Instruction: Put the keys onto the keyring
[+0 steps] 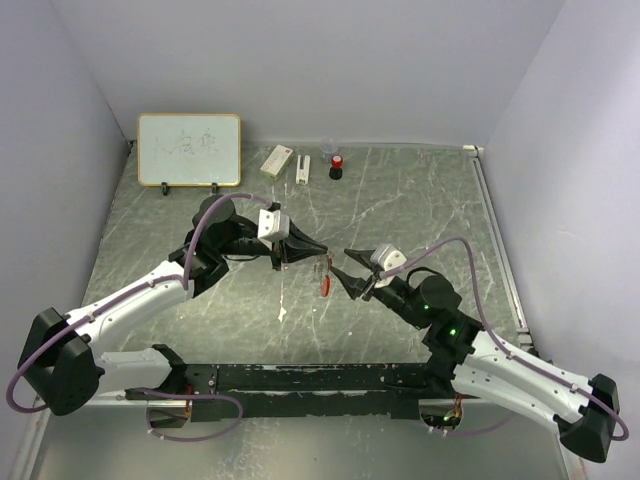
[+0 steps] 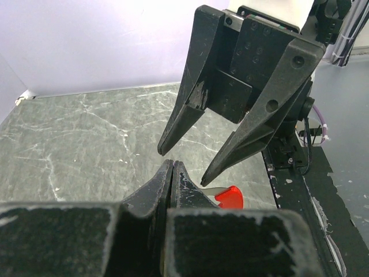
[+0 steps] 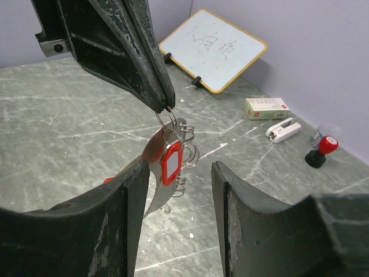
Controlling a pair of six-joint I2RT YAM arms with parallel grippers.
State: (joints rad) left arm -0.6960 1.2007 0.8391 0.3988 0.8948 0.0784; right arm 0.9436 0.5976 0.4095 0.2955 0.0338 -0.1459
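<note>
Red-strapped keyring [image 3: 170,164] hangs by its ring from the clamped left jaws, between the parted right jaws, which grip nothing. Neither of the keys shows on it, so threading seems all left to do; beyond the jaws, scrawl on the whiteboard [image 3: 214,49] and print on the small box [image 3: 265,107] are too faint to read.

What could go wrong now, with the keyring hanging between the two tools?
1. The left tool pinches only the thin ring at its very tips; a bump from the open right tool could knock it loose.
2. The red tag dangles freely and may swing or twist as the right tool closes.
</note>
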